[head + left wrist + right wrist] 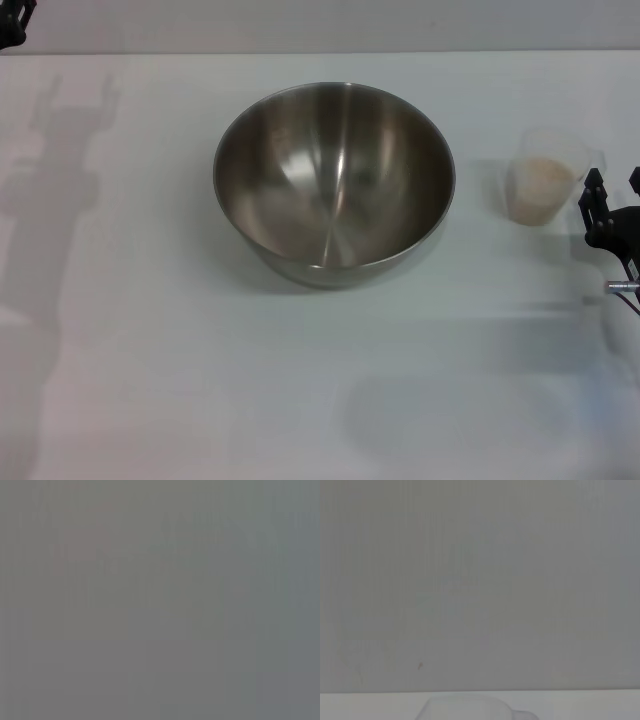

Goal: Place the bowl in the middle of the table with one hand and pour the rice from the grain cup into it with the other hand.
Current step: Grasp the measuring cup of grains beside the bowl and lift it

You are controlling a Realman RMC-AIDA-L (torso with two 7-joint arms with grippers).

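Observation:
The steel bowl (pixel 334 183) stands empty on the white table (pixel 150 380), about mid-table and slightly toward the far side. To its right is the clear grain cup (pixel 545 180), upright and holding beige rice (pixel 540 188). My right gripper (pixel 614 190) is at the right edge of the head view, just beside the cup and slightly nearer to me, open with nothing between its fingers. The right wrist view catches only the cup's rim (pixel 470 709). Only a black piece of my left gripper (pixel 12 24) shows, in the far left corner, well away from the bowl. The left wrist view is plain grey.
The table's far edge (pixel 320 52) runs just behind the bowl. Arm shadows fall on the left side of the tabletop.

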